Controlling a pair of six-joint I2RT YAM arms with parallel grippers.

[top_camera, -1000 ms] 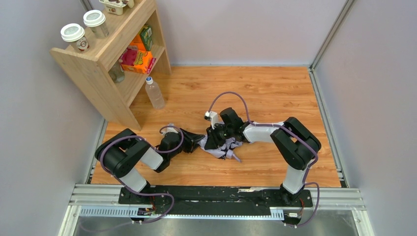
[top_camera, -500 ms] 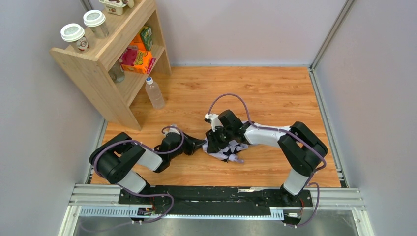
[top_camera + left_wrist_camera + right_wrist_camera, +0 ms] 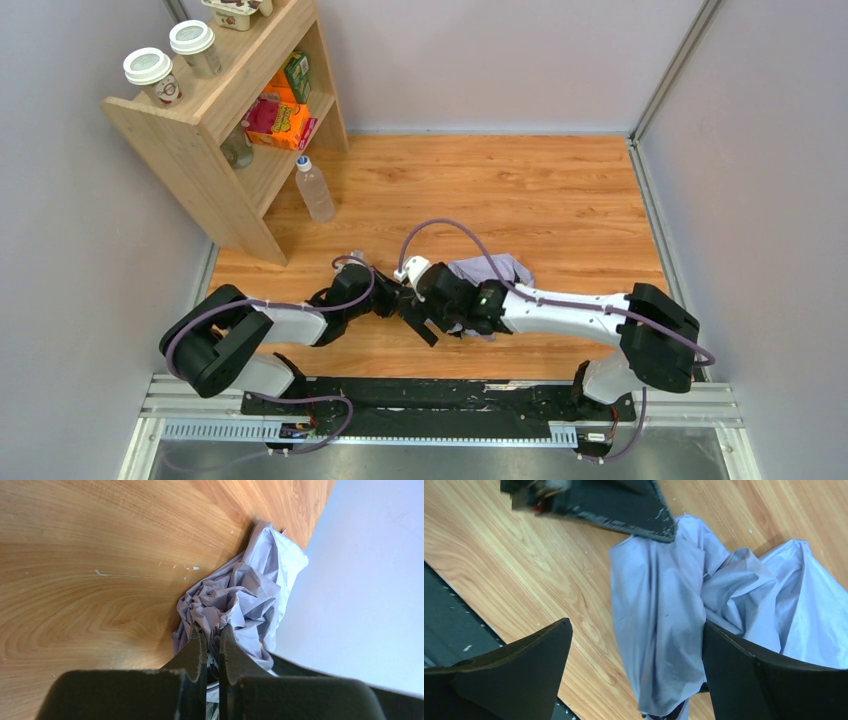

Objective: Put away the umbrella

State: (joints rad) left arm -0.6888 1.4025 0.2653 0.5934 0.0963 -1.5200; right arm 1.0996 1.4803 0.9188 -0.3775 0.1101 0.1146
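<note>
Wooden bench [image 3: 560,190] fills most of the top view, and a wooden shelf [image 3: 215,150] stands at its far left corner, with a clear bottle [image 3: 314,190] on the bench just beside it. Both arms reach toward the middle, where they almost meet.

Between them lies the umbrella [image 3: 490,268], a crumpled heap of pale lavender cloth on the bench, well apart from the shelf. Its shaft and handle I cannot find; the right arm may hide them.

The left end effector [image 3: 212,630] is closed to a narrow slit, and the bunched cloth sits right at its tips, so I judge that it pinches only a fold of fabric. The right end effector [image 3: 636,624] stands wide, its two fingers on either side of a hanging fold and gripping nothing.

Several things could go wrong from here:
- A pinch on thin cloth alone is weak, so the fold may slide out when the arm pulls.
- A pull on the cloth could spread the heap wider instead of moving it as one piece.
- The two wrists are very close, so a careless move could knock one against the other.
</note>
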